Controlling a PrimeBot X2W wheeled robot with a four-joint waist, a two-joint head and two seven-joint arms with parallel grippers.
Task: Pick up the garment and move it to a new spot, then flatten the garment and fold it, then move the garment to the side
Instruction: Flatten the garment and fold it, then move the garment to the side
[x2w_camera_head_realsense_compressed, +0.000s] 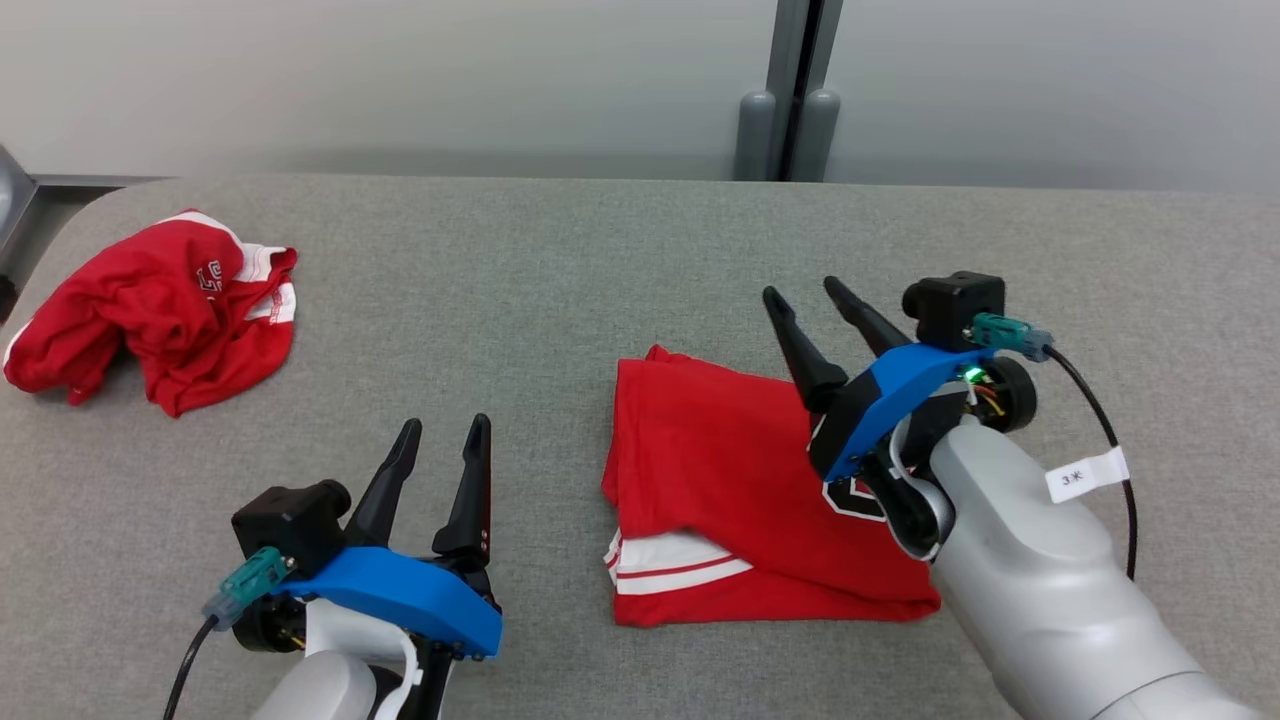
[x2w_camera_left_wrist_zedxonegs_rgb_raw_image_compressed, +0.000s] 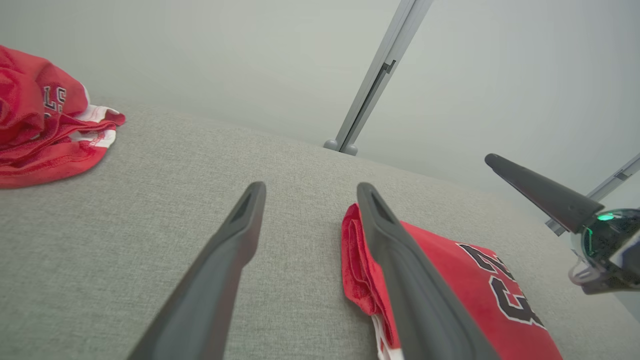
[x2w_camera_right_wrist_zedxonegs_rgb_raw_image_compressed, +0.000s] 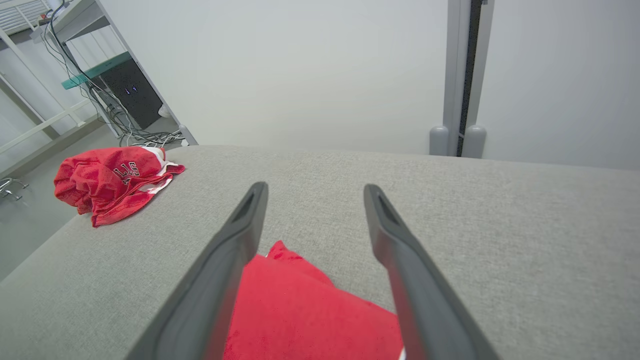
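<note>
Eyes on the folded garment: red, lying flat on the grey desk, right of centre and toward the near edge. It is folded into a tidy block, with white-and-red striped trim peeking out at its near left corner. A black print with a white outline is partly hidden under the right wrist.

The right tool sits over the garment's far right part. Its two dark fingers are spread wide with nothing between them, tips tilted up toward the far wall. From the right wrist view, the red cloth lies below and between those fingers, with one far corner of the fold poking out onto the desk. Whether the wrist housing underneath is brushing the cloth is hard to call from these angles.

At the lower left, the left tool is above bare desk, just beside the garment's left edge. Its fingers are spread too, empty and pointing away. In the left wrist view the stacked layers along that left edge show clearly.

Over at the desk's far left corner there's a crumpled red garment, a loose heap with white trim and some lettering, well apart from the folded one.

Behind the desk a grey post stands against the wall. A black cable loops off the right wrist, and there's a white label on that arm.
</note>
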